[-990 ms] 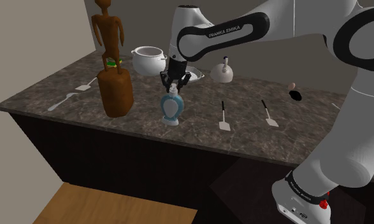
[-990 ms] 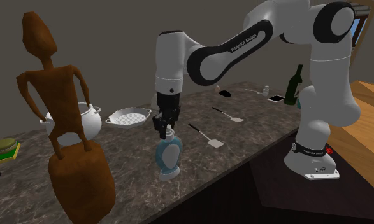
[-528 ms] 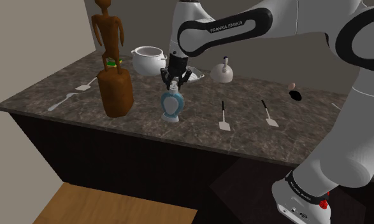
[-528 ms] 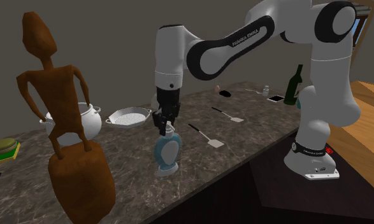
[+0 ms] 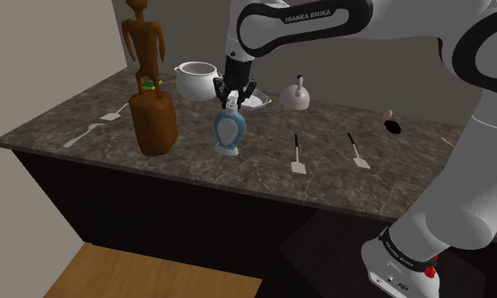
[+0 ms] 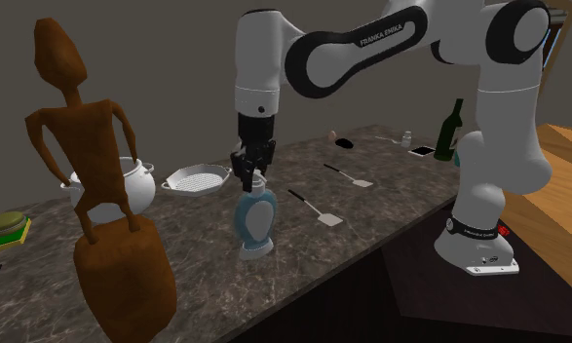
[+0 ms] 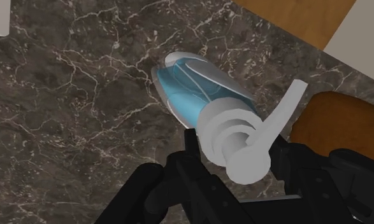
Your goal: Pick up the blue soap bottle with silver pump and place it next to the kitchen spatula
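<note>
The pincer (image 5: 234,95) is clamped on the pump neck of the light blue soap bottle (image 5: 229,134), which hangs upright beneath it over the dark marbled surface (image 5: 263,161); whether its base touches the stone I cannot tell. In the wrist view the black fingers (image 7: 190,153) clasp the grey pump collar from both sides. A brown wooden figure (image 5: 153,110) stands near the bottle on the shoulder view's left, with a white pot (image 5: 196,79) further back. The spatula (image 5: 298,158) lies apart from the bottle toward the shoulder view's right, and a second spatula (image 5: 356,152) lies beyond it.
</note>
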Robot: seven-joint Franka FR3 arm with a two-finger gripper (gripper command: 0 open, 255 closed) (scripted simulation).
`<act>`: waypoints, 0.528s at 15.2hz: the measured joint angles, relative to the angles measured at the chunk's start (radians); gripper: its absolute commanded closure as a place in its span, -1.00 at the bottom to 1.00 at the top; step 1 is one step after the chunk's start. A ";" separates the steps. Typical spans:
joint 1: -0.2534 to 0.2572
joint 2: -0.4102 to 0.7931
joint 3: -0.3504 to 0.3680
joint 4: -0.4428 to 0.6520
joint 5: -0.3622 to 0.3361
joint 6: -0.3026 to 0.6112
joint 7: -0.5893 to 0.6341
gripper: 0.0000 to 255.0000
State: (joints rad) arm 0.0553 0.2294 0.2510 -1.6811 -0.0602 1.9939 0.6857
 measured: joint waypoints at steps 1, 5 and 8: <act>0.000 -0.003 0.000 0.008 0.001 -0.011 0.000 1.00; -0.005 -0.025 0.000 0.027 0.008 -0.051 -0.009 1.00; -0.035 -0.127 -0.011 -0.073 0.040 -0.050 -0.054 1.00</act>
State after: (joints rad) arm 0.0207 0.1027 0.2396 -1.7537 -0.0206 1.9440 0.6312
